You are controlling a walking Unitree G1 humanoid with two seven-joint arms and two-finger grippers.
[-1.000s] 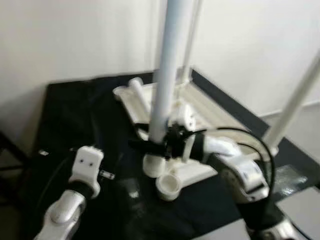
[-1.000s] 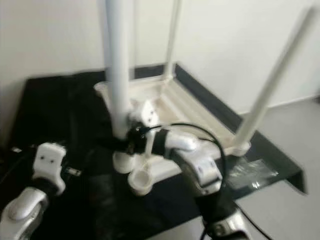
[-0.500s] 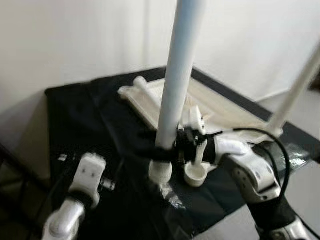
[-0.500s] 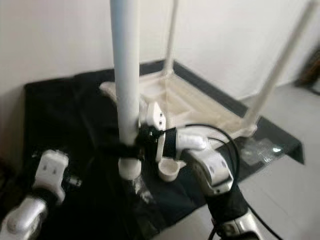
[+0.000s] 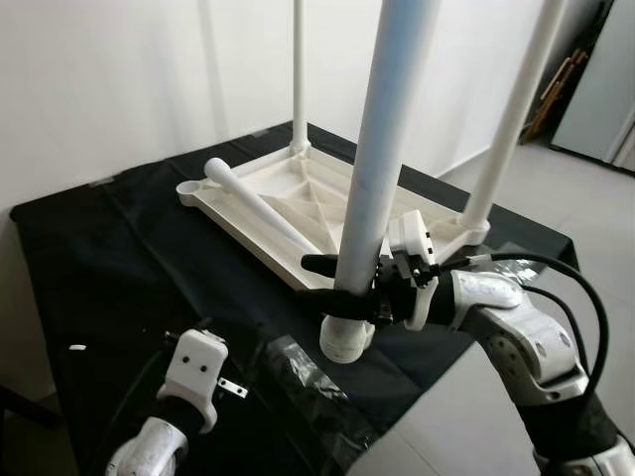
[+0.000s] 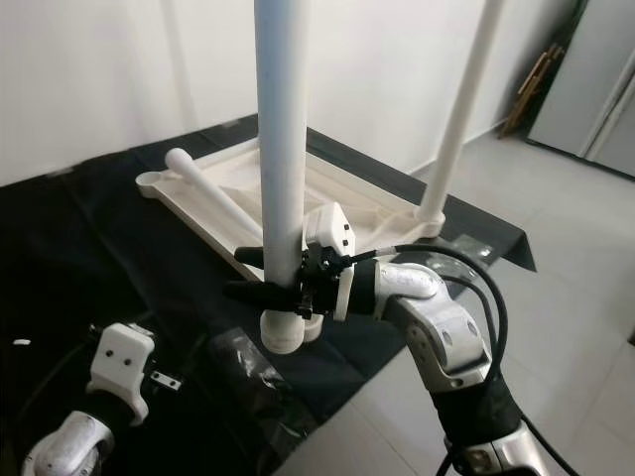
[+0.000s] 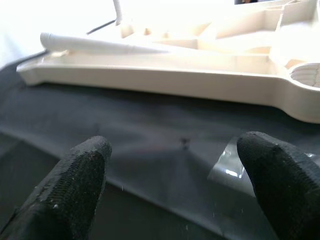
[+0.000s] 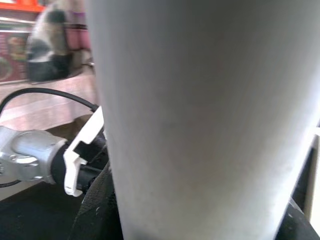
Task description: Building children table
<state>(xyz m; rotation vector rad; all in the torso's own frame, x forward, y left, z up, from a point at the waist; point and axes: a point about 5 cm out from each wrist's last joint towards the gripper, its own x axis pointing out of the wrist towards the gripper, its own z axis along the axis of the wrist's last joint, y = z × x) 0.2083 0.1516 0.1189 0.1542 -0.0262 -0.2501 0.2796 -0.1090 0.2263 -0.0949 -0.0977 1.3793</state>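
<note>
Your right gripper (image 5: 332,280) is clamped on a white table leg (image 5: 380,164), held upright just off the near edge of the upturned tabletop (image 5: 327,203).

The tabletop lies on a black cloth (image 5: 109,268); you can see two legs standing in its far corners (image 5: 299,74) (image 5: 516,109) and one loose leg (image 5: 260,209) lying inside it. Your left gripper (image 7: 180,175) hovers low over the cloth, fingers (image 7: 75,180) spread and empty, near crinkled clear plastic (image 5: 303,382).
</note>
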